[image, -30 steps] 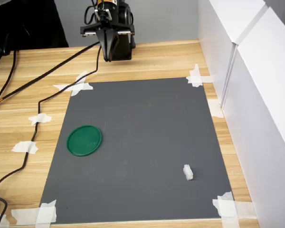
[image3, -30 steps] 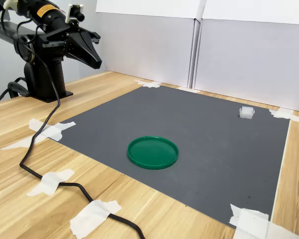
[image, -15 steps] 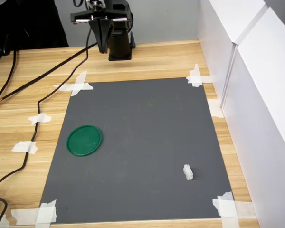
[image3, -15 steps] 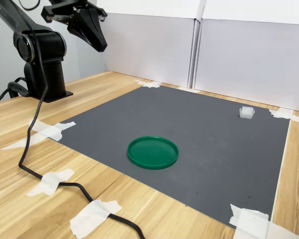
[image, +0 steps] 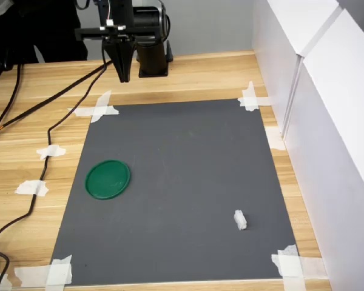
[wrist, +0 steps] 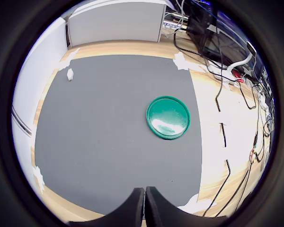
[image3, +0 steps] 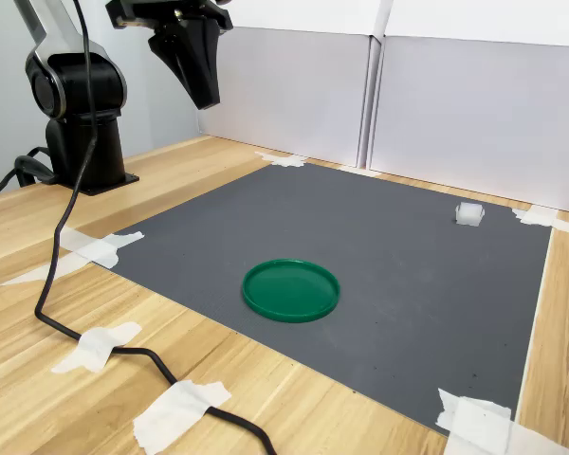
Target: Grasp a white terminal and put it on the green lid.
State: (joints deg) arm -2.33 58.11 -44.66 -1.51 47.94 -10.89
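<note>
Overhead, gripper point(image3: 207, 98) closed — white terminal point(image: 240, 220) well apart from green lid point(image: 108, 179).

A dark grey mat point(image: 182, 182) lies flat on the wooden counter point(image: 42, 121), its corners held down with torn strips of white tape point(image: 250, 97). More tape pieces point(image3: 95, 346) pin a black cable point(image3: 52, 284) that runs across the bare wood beside the mat. White panels point(image3: 408, 90) stand upright along two edges of the counter and meet at one corner. In the wrist view, more cables point(wrist: 227, 90) trail over the wood past the mat.
</note>
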